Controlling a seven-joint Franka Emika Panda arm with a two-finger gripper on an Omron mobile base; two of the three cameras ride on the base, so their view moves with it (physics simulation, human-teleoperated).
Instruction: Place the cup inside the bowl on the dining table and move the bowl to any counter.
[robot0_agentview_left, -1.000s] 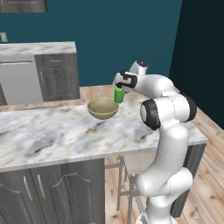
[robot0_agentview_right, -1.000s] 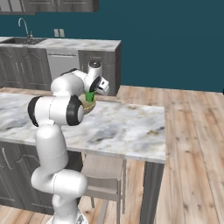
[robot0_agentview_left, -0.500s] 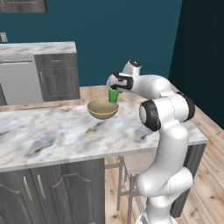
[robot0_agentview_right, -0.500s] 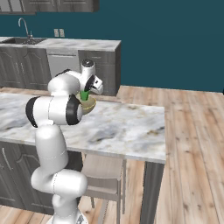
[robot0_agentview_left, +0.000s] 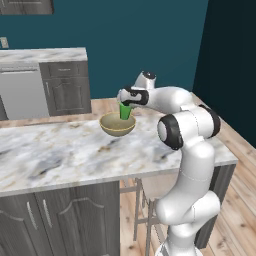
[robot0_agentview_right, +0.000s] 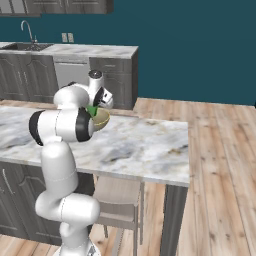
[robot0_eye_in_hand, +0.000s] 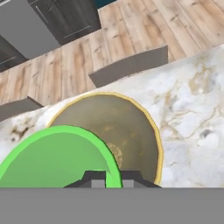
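The claw (robot0_agentview_left: 125, 103) grips the green cup (robot0_agentview_left: 125, 111) by its rim just above the tan bowl (robot0_agentview_left: 117, 124) on the marble surface (robot0_agentview_left: 60, 155), and releasing off-centre could tip the cup over the bowl's edge

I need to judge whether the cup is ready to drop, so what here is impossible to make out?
- Gap between the cup base and the bowl floor: left base view, bowl wall hides it.
- Most of the cup: right base view, the arm covers it.
- Part of the bowl interior: hand view, behind the cup.
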